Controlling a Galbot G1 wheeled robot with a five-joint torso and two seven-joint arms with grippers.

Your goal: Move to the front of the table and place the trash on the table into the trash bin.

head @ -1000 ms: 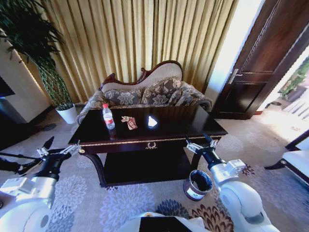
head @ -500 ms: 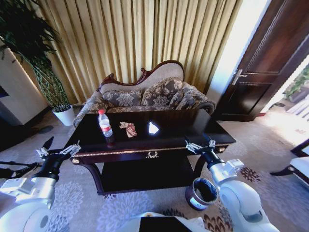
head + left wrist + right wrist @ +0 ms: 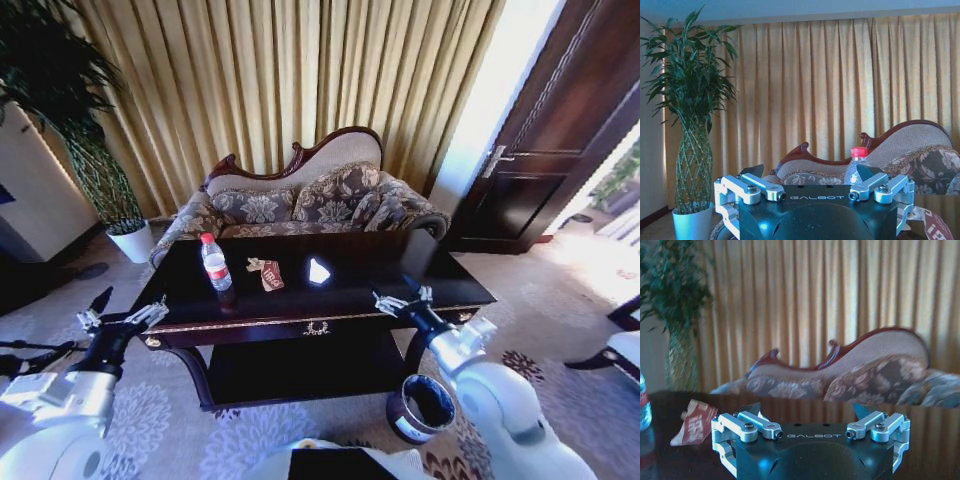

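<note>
The trash sits on the dark shiny tabletop (image 3: 380,265) in the middle of the head view. A clear bottle (image 3: 214,265) with a red cap stands upright toward the left part of the tabletop. Just to its right lies a reddish-brown wrapper (image 3: 268,274). A little farther right lies a white scrap of paper (image 3: 318,271). The three things are near each other but not touching.

The trash bin (image 3: 421,408) stands on the carpet at the lower right of the head view, by the table's front right leg. It is dark with a pale rim.

The left hand (image 3: 122,318) hangs at the lower left, off the table's front left corner. Its fingers are spread apart and hold nothing. The right hand (image 3: 398,299) is at the front edge of the tabletop, right of the gold drawer trim. Its fingers are apart too, with nothing in them.

Behind the table is a flowery sofa (image 3: 320,195) with a carved wood back. Gold curtains (image 3: 290,80) hang behind it. A tall green plant (image 3: 60,90) in a white pot stands at the upper left. A dark door (image 3: 560,130) is at the upper right.
</note>
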